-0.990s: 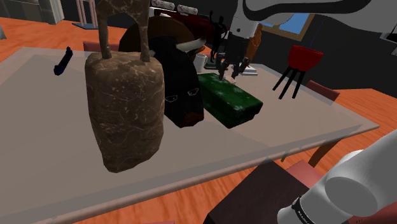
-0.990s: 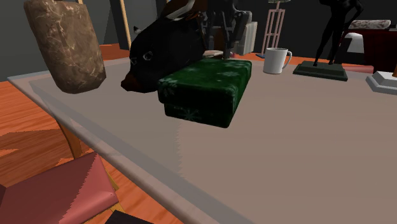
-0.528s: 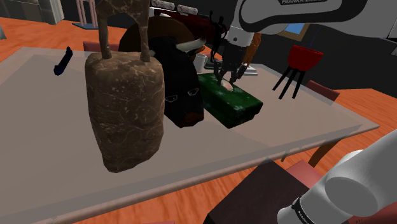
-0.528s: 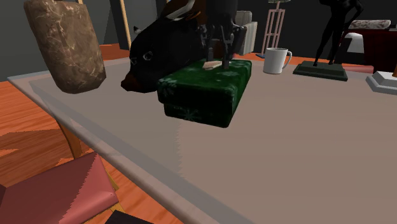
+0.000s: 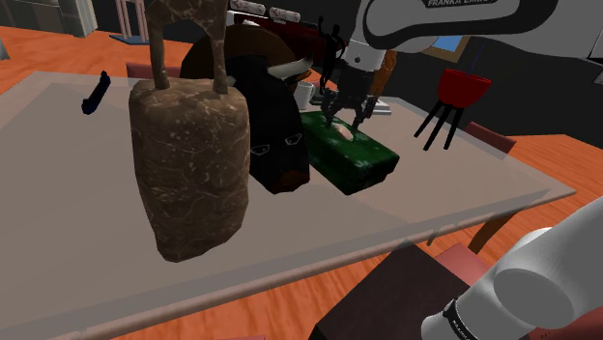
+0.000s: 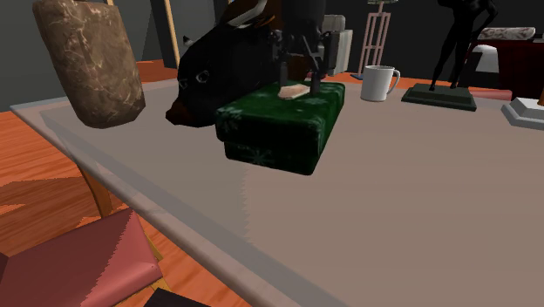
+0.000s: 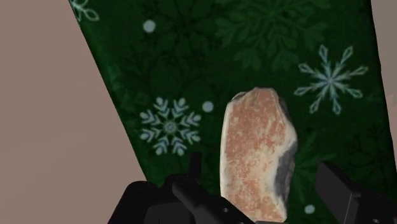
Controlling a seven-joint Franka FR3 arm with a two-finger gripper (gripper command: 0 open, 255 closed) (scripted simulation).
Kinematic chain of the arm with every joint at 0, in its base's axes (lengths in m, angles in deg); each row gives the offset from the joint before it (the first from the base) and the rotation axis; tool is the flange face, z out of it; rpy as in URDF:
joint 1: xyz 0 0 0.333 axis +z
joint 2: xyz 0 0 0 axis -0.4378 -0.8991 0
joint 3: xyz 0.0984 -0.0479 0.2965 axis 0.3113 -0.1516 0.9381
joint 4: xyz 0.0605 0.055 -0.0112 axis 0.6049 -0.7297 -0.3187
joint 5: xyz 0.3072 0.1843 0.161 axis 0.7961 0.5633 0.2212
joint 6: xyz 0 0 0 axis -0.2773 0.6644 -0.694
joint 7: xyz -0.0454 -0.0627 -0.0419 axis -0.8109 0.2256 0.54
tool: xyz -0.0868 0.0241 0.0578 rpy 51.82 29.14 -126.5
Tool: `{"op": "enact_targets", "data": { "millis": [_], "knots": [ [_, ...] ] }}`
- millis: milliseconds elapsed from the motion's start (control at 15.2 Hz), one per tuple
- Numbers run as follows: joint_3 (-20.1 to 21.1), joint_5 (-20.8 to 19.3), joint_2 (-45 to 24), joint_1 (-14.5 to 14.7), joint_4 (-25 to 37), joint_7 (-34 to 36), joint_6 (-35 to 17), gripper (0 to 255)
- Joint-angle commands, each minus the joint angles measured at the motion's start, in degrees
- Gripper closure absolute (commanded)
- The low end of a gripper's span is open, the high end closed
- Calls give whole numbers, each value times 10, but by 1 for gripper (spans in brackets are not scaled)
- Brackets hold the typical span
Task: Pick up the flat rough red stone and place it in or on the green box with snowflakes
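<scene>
Now on view, item one: a flat, rough, reddish-tan stone with pale edges (image 7: 254, 153), lying on the lid of the dark green box printed with white snowflakes (image 7: 191, 63), toward the lid's upper-left end in the shoulder view.

Item two: an all-black two-finger gripper (image 7: 261, 167), spread, with one finger on either side of the stone. Neither appears to touch it. Half a second ago it sat lower on the lid with the stone between its fingers; it has since risen slightly.

Item three: a grey-brown table (image 5: 435, 193) beneath the box.

Assessment: the stone looks released and the placement apparently made. A straight lift clear is what remains.
</scene>
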State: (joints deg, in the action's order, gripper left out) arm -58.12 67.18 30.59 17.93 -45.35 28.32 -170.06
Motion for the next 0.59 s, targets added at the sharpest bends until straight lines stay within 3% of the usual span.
{"op": "enact_targets", "data": {
  "millis": [0,198,528],
  "knots": [
    [0,0,0,0,0,0,0,0],
    [0,0,0,0,0,0,0,0],
    [-2,-1,-4,-1,77,1,73,0]
  ]
}}
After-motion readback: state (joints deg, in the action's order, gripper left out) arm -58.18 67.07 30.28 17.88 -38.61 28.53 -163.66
